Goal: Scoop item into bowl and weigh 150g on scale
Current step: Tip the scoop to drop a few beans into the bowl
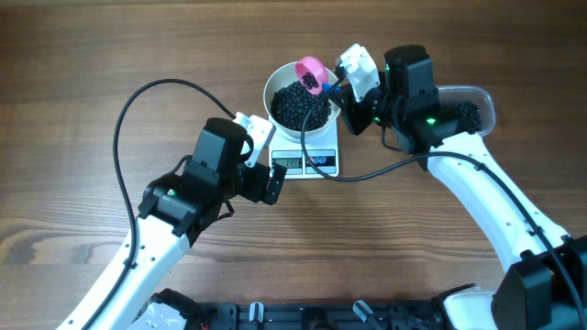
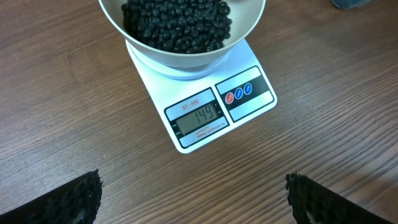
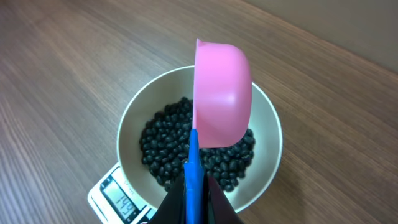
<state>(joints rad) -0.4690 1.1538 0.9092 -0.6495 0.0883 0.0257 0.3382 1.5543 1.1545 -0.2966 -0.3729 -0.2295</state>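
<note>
Nearly at target: last top-up over the bowl

Wooden table (image 1: 73,73), both my arms reaching in over it. My left gripper (image 1: 264,179) hangs just in front of the scale (image 2: 163,93), fingers spread wide, nothing between them; it is only watching. The clear tub (image 1: 472,96) with the bean supply sits off to my right, partly under my right arm.

The scale stands mid-table with the white bowl (image 3: 127,130) squarely on its platform. My right gripper (image 3: 194,202) is clamped tight on the blue handle (image 3: 193,163) of the pink scoop (image 3: 221,93), which I hold over the bowl, tipped on its side. I cannot tell whether any beans are left in it.

The black beans (image 3: 165,143) lie heaped in the bowl, filling its bottom half or so. The display (image 2: 198,115) reads 149, a hair under.

Step in hand, as I judge it: fine dosing, not bulk scooping. The next move calls for only a few beans — a gentle tip or tap of the scoop, then a pause for the reading to settle. A full scoop would overshoot. Keep the scoop off the bowl rim; any press would falsify the weight.
</note>
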